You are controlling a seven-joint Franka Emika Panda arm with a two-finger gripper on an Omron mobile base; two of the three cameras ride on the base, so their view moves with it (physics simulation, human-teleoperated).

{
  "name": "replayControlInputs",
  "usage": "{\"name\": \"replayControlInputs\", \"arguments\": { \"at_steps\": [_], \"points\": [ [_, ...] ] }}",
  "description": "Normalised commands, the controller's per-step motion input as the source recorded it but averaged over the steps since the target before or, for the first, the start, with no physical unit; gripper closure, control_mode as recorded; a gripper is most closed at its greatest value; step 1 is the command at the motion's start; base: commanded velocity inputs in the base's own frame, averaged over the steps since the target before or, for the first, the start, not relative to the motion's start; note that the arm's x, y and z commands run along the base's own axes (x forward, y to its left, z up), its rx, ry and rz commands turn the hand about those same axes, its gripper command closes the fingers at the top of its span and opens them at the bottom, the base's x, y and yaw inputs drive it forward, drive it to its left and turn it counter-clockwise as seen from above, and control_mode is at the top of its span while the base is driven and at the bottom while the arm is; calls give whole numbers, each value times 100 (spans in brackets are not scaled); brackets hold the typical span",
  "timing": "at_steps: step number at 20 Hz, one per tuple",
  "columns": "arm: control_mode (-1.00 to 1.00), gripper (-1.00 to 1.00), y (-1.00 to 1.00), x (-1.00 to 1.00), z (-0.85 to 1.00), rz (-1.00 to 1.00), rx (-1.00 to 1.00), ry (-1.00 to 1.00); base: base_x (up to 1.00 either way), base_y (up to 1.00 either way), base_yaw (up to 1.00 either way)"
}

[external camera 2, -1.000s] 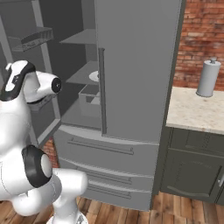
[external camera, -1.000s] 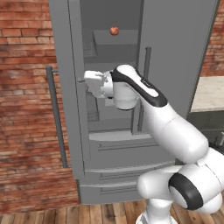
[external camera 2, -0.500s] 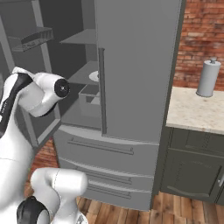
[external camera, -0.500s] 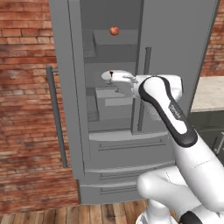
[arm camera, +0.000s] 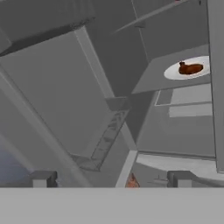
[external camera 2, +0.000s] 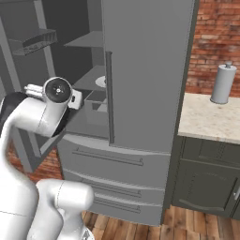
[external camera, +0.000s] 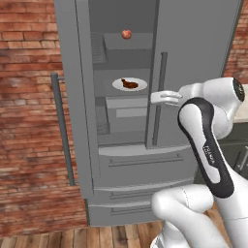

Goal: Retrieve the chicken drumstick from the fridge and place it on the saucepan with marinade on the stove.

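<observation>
The gripper [arm camera: 111, 178] is seen with its fingertips [arm camera: 43, 178] set wide apart and nothing held between them, directed into the open left half of the fridge [external camera: 193, 53]. In the left base view the gripper [external camera: 162, 97] is found in front of the closed right door, near its vertical handle [external camera: 159, 99]. The chicken drumstick [external camera: 129, 84] is lying on a white plate [external camera: 117, 85], well apart from the gripper; the plate is set on the middle shelf [arm camera: 153, 76], toward its front edge. A small red apple [external camera: 126, 34] is placed on the shelf above. A paper towel roll [external camera 2: 222, 83] is standing on the countertop [external camera 2: 206, 123] beside the fridge.
</observation>
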Motion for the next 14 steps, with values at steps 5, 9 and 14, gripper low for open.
{"name": "replayControlInputs", "arguments": {
  "at_steps": [5,9,14],
  "points": [
    [-100,-100,-96,-9,-17,-34,-42,1,0,0,0],
    [-100,-100,-32,30,-6,-21,-16,-1,0,0,0],
    [-100,-100,0,42,0,0,0,0,0,0,0]
  ]
}}
